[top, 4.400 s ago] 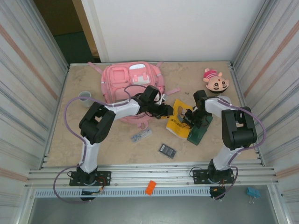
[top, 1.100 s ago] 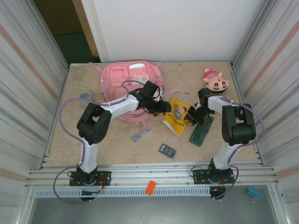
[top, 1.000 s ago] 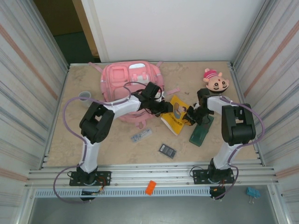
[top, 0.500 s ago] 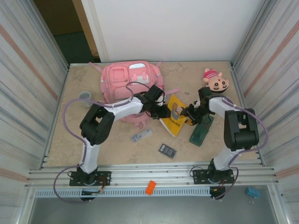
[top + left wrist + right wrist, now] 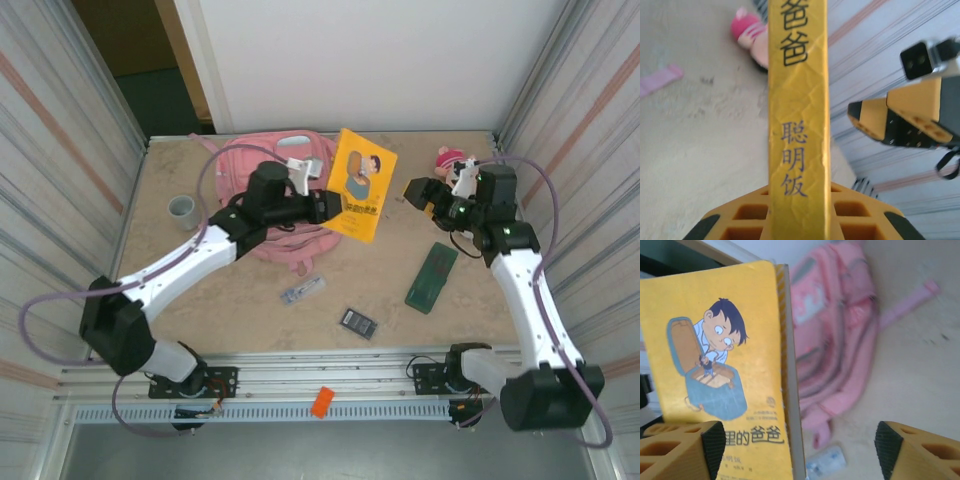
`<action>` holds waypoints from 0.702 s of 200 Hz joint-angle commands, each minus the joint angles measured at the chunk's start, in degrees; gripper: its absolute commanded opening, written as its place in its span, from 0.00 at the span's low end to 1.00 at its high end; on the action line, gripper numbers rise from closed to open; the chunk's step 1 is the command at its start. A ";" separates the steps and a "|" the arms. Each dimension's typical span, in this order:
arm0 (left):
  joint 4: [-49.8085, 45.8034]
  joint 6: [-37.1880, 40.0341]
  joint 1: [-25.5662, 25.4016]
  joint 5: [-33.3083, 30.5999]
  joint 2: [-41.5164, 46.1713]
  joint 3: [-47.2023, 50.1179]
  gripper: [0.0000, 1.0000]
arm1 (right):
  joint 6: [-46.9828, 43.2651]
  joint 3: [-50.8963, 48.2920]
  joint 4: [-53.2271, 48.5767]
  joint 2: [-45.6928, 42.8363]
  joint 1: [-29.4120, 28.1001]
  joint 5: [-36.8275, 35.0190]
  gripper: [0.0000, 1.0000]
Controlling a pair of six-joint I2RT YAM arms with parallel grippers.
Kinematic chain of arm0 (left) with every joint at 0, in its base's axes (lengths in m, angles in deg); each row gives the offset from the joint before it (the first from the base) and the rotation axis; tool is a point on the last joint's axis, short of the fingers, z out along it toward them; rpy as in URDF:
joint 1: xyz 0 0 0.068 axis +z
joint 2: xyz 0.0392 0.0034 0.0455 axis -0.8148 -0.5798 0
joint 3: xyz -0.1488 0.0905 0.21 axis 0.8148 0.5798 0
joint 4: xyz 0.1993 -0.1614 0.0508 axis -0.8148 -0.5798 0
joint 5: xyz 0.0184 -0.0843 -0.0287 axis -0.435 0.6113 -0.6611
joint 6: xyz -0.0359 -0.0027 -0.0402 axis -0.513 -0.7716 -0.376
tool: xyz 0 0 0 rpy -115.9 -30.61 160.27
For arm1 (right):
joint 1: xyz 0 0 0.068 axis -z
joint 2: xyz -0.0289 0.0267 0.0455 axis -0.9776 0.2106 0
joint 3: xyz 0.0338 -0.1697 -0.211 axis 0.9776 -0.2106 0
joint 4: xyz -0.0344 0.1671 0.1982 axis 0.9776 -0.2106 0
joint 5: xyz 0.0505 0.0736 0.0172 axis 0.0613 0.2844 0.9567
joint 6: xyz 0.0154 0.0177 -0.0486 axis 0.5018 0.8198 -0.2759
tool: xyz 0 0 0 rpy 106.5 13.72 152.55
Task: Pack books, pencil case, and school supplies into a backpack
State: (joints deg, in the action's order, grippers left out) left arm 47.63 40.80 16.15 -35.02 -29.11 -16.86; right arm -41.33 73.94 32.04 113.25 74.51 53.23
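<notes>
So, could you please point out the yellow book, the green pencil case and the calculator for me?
yellow book [image 5: 362,185], top external view, middle of its front cover.
green pencil case [image 5: 432,278], top external view, centre of its top face.
calculator [image 5: 358,323], top external view, middle of its gridded face.

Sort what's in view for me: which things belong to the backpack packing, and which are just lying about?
For the job: pink backpack, yellow book in the left gripper, green pencil case, silvery-blue item, dark calculator.
Lying about: doll head, grey cup, small orange piece.
</notes>
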 commanded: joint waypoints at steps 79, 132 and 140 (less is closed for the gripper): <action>24.13 -14.83 6.90 17.05 12.72 5.50 0.01 | 13.45 -8.66 25.81 -11.01 -19.43 -3.24 0.99; 35.52 -23.19 6.84 18.83 10.82 4.71 0.01 | 14.82 -3.86 29.28 -5.58 -22.33 3.20 0.99; 35.74 -23.32 6.61 19.43 10.66 4.30 0.01 | 16.02 -4.12 31.66 -5.18 -22.44 3.88 0.99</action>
State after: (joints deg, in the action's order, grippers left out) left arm 71.83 21.61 22.75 -19.35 -18.86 -9.85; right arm -28.61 67.86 56.43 107.74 52.30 53.69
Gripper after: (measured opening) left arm 0.172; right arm 0.988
